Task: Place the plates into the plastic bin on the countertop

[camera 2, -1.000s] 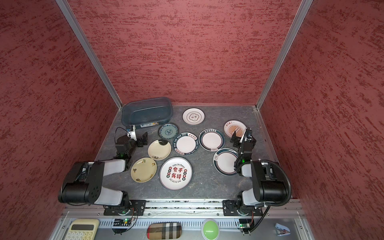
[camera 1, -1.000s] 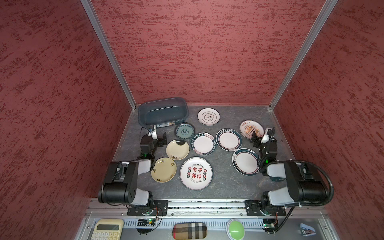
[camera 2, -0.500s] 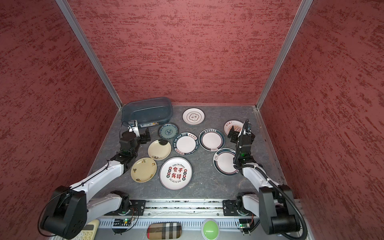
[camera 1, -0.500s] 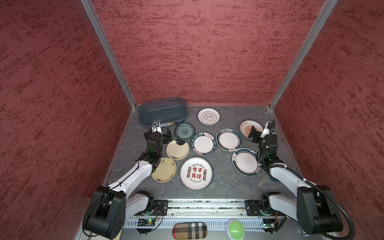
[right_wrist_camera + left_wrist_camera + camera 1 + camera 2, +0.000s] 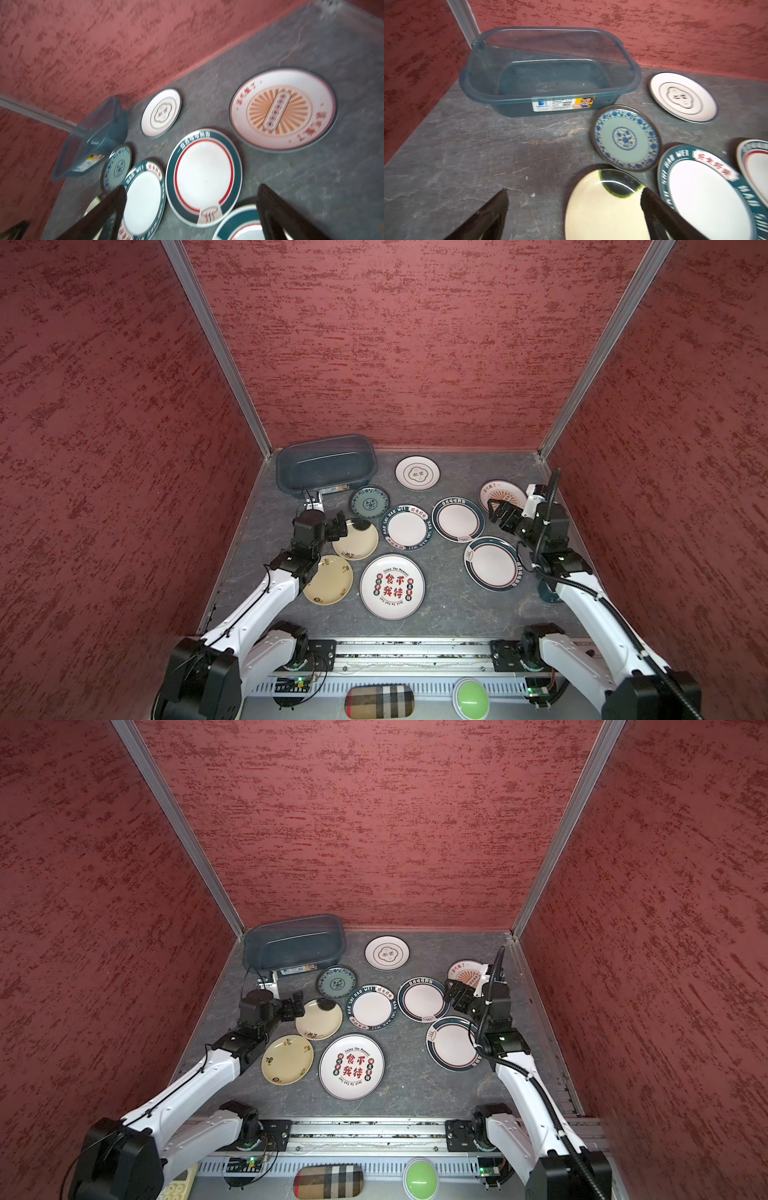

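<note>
Several plates lie flat on the countertop (image 5: 440,614). The empty plastic bin (image 5: 324,439) stands at the back left corner. My left gripper (image 5: 338,524) is open, hovering at the left edge of a cream plate (image 5: 602,207) with a dark blotch; in the left wrist view the gripper (image 5: 573,191) straddles that edge. The right gripper (image 5: 498,514) is open too, raised between the orange sunburst plate (image 5: 282,110) and a teal-rimmed plate (image 5: 203,176), which the right wrist view shows ahead of the gripper (image 5: 191,187). Neither holds anything.
Near the bin lie a teal-patterned plate (image 5: 369,502) and a white emblem plate (image 5: 417,472). A large red-character plate (image 5: 392,587) and a second cream plate (image 5: 328,580) lie at the front. Red walls close three sides.
Both arms have unfolded from a low tucked pose and stretched out. The left gripper rose a little and edged right toward the cream plate. The right gripper shifted left off the wall. No plate has moved.
</note>
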